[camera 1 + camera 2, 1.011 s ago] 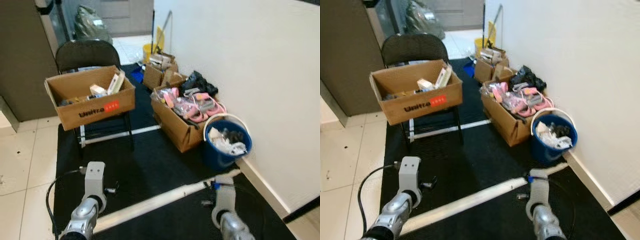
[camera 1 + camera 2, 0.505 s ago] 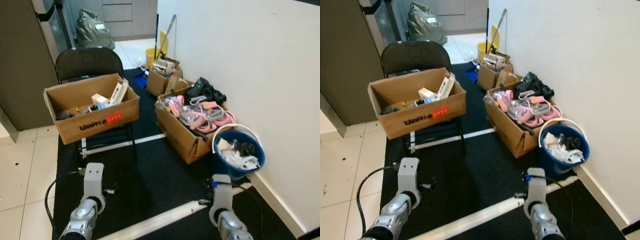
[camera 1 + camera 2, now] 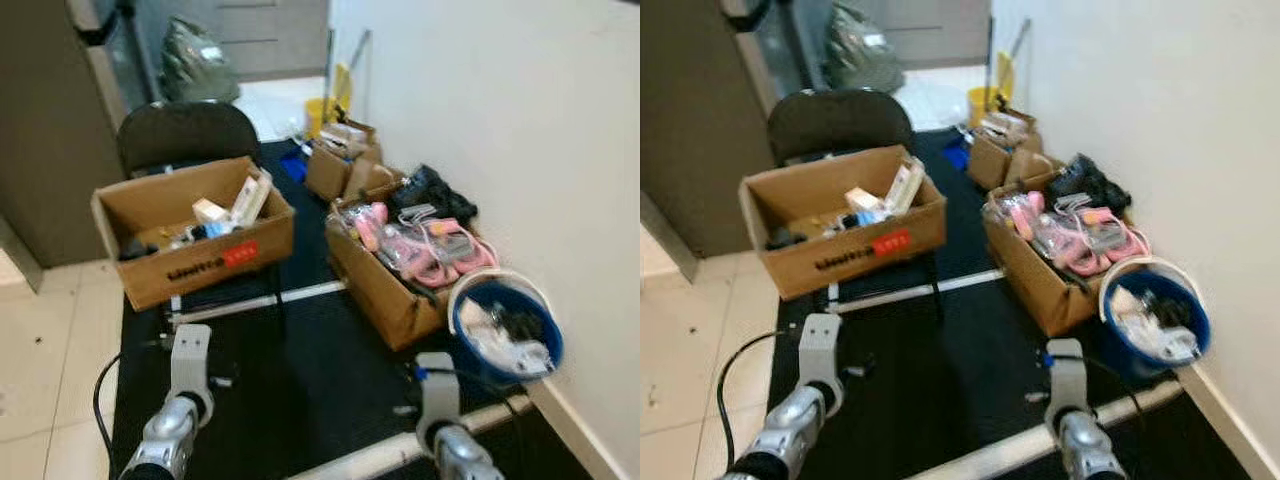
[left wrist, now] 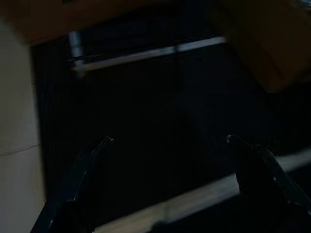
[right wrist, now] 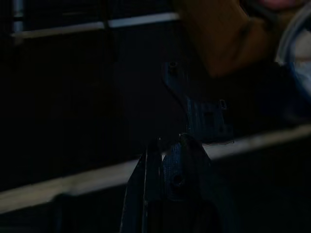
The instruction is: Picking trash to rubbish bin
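A blue bucket (image 3: 505, 328) with a white rim serves as the bin and stands by the wall on the right, holding white and dark trash. A cardboard box (image 3: 195, 225) of mixed items rests on a black folding chair (image 3: 180, 130). Both arms hang low over the black mat. In the dim left wrist view my left gripper (image 4: 168, 140) is open, its fingers wide apart above the mat. My right gripper (image 5: 170, 141) is shut, with a dark bracket-like piece between its fingers, above a white strip (image 5: 73, 179). The piece (image 5: 204, 114) sticks out past the fingertips.
An open floor box (image 3: 395, 270) full of pink items sits left of the bucket. Smaller boxes (image 3: 340, 165), a yellow mop bucket (image 3: 318, 108) and a bin bag (image 3: 200, 60) stand farther back. The white wall (image 3: 500, 100) runs along the right; tiled floor (image 3: 50, 340) lies left.
The whole view has shifted: the camera moved, so the bucket and boxes sit lower and further right. Both arms hang as before, and the picture is more blurred.
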`<state>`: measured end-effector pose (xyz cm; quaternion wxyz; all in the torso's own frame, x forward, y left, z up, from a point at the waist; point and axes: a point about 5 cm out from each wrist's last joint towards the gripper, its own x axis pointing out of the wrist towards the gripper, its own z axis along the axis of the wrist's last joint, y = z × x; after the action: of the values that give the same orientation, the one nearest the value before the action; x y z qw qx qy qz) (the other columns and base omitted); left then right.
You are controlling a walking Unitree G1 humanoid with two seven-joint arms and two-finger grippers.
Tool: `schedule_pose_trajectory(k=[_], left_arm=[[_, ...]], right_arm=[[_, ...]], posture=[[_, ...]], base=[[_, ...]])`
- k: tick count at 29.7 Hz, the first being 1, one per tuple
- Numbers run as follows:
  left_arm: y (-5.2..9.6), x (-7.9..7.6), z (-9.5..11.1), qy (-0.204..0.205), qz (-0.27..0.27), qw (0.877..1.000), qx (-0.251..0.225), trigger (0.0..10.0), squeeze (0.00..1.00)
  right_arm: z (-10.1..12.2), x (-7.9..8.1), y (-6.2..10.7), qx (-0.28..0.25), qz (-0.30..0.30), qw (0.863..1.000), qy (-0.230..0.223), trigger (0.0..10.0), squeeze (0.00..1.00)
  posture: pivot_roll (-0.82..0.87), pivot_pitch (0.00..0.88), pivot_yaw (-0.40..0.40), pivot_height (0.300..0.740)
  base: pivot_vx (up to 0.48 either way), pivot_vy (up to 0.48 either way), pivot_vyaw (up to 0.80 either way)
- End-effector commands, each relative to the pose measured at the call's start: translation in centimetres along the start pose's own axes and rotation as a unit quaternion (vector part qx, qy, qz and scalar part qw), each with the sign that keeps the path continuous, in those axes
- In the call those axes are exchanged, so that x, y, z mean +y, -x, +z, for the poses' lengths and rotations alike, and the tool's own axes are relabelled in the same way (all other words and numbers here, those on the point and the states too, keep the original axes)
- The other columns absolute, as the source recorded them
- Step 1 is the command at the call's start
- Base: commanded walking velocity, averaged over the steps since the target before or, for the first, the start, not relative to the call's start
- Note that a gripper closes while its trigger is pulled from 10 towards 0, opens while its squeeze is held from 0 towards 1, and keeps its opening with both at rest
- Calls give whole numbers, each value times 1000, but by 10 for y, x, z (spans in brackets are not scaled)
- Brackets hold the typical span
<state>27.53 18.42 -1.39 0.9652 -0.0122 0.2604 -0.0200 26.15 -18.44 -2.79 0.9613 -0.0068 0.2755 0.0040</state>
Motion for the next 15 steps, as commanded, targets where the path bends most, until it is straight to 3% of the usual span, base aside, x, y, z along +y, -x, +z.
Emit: schedule_pose_trajectory(k=[1, 15], left_arm=[[2, 5, -4, -4, 6, 1000, 9, 10000, 0], [2, 6, -4, -7, 8, 1000, 7, 10000, 0]], right_arm=[[0, 5, -1, -3, -1, 1000, -25, 10000, 0], [4, 5, -2, -12, 3, 1000, -24, 10000, 0]], posture=[[-63, 78, 2, 740], [-58, 78, -2, 740]], base=[[319, 0, 0], [318, 0, 0]])
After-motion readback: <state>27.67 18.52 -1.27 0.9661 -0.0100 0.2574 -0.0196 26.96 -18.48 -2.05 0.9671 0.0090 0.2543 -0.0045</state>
